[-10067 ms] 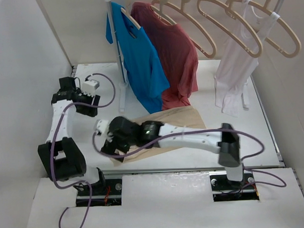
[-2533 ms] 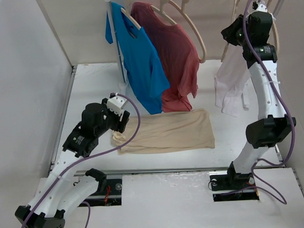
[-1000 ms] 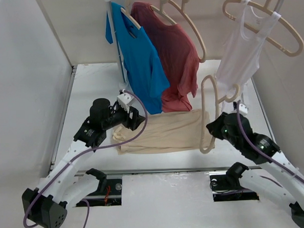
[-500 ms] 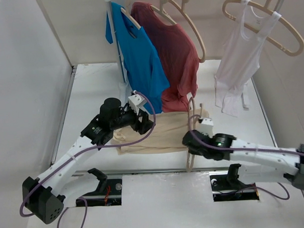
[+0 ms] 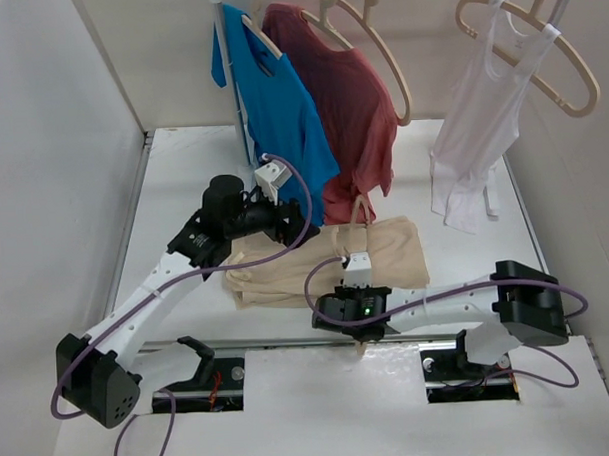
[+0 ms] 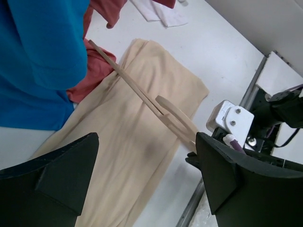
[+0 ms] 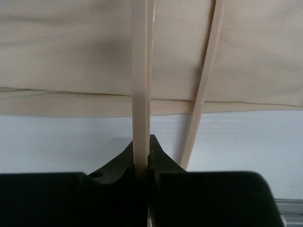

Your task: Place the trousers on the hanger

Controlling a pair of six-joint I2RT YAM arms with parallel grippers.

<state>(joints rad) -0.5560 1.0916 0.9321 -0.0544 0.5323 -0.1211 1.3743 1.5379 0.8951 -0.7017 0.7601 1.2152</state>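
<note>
The beige trousers (image 5: pixel 316 263) (image 6: pixel 135 142) (image 7: pixel 71 52) lie folded across the middle of the table. My right gripper (image 5: pixel 356 321) (image 7: pixel 142 153) sits low at their near edge, shut on one bar of the pale hanger (image 5: pixel 360 226) (image 7: pixel 142 71). The hanger stands on edge over the trousers, one shoulder end toward the red T-shirt; its second bar (image 7: pixel 206 80) runs just right of the gripped one. My left gripper (image 5: pixel 282 227) (image 6: pixel 147 184) hovers open over the trousers' left part, with nothing between its fingers (image 6: pixel 61 175). In the left wrist view the hanger (image 6: pixel 142 92) slants across the cloth.
A blue T-shirt (image 5: pixel 281 114) and a dull red T-shirt (image 5: pixel 352 111) hang from the rail just behind the trousers. At the back right, a white vest (image 5: pixel 479 112) hangs on another hanger (image 5: pixel 544 60). White walls close in the left and right sides.
My right arm has swung the hanger from the right side to the trousers' near middle edge. My left gripper has opened wider and shifted right over the trousers.
</note>
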